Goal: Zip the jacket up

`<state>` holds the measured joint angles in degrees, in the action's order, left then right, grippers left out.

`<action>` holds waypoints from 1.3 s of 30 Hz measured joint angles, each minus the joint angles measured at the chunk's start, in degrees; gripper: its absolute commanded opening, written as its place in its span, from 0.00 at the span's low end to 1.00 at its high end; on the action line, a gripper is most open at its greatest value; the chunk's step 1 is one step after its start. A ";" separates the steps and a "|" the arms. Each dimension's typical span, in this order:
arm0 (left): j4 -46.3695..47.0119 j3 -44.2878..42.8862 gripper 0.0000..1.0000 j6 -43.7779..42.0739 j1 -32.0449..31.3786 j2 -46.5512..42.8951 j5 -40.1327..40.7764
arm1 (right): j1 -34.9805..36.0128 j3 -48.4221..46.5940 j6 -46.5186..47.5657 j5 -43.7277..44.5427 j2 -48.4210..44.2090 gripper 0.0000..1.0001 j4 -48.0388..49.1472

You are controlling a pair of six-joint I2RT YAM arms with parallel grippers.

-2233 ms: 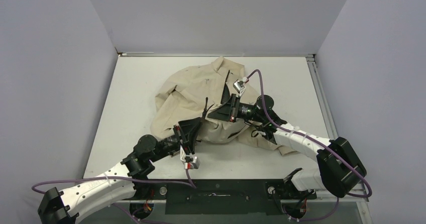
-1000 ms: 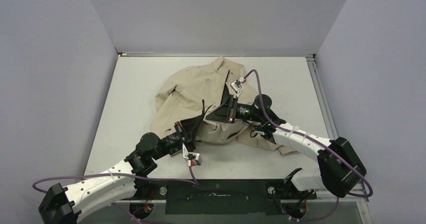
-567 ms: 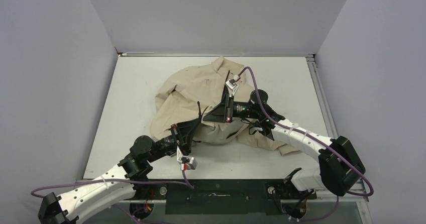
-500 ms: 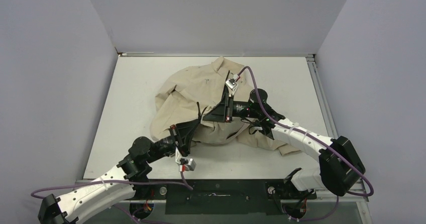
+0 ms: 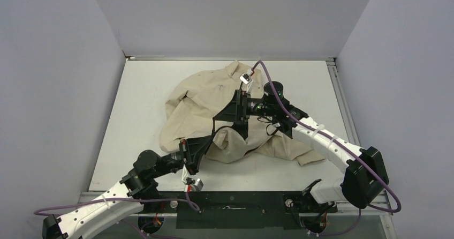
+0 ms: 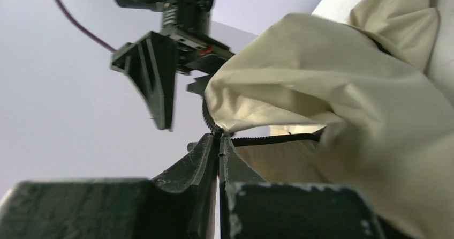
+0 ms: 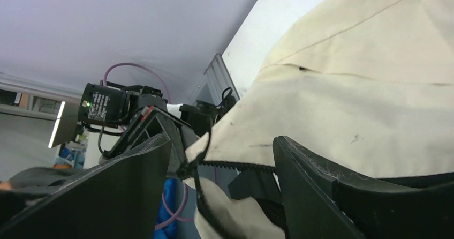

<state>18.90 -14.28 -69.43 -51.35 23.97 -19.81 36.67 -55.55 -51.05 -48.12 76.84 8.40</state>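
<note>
The beige jacket (image 5: 201, 97) lies crumpled mid-table, its black zipper line (image 5: 213, 127) stretched between the two grippers. My left gripper (image 5: 206, 141) is shut on the jacket's lower edge at the zipper's end. In the left wrist view the closed tips (image 6: 219, 135) pinch the toothed tape (image 6: 278, 139) under a fold of the jacket (image 6: 342, 89). My right gripper (image 5: 226, 118) hovers above it with its jaws wide apart. In the right wrist view the zipper teeth (image 7: 241, 165) run between the spread fingers (image 7: 316, 180) of the right gripper (image 7: 222, 183) without touching them.
White table (image 5: 139, 105) is boxed in by grey walls on three sides, with a metal rail (image 5: 342, 105) along its right edge. The jacket's right flap (image 5: 294, 150) spreads under the right arm. Purple cables trail from both wrists.
My right gripper has opened, let go of the zipper and risen toward the back. The left arm has drawn back toward the near edge, still pinching the hem, stretching the zipper line.
</note>
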 measured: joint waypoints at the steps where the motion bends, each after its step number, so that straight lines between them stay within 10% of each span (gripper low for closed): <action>1: -0.57 0.04 0.00 -0.02 -0.07 -0.07 -0.31 | -0.28 -1.16 1.16 0.17 0.13 0.75 -1.20; 16: -2.60 0.87 0.00 -1.51 -0.09 -0.26 -1.31 | 1.75 -7.65 8.98 0.57 2.62 0.59 -11.41; 27: -2.62 0.87 0.00 -1.97 -0.09 0.00 -1.29 | 6.82 -7.39 7.96 1.77 4.09 0.06 -11.47; 39: -2.89 0.87 0.00 -3.37 -0.09 1.09 -0.28 | 5.03 -7.39 10.05 2.49 4.15 0.05 -15.45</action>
<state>16.01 -13.41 -72.79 -51.44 25.06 -20.10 41.69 -62.94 -40.99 -45.63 80.99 -7.05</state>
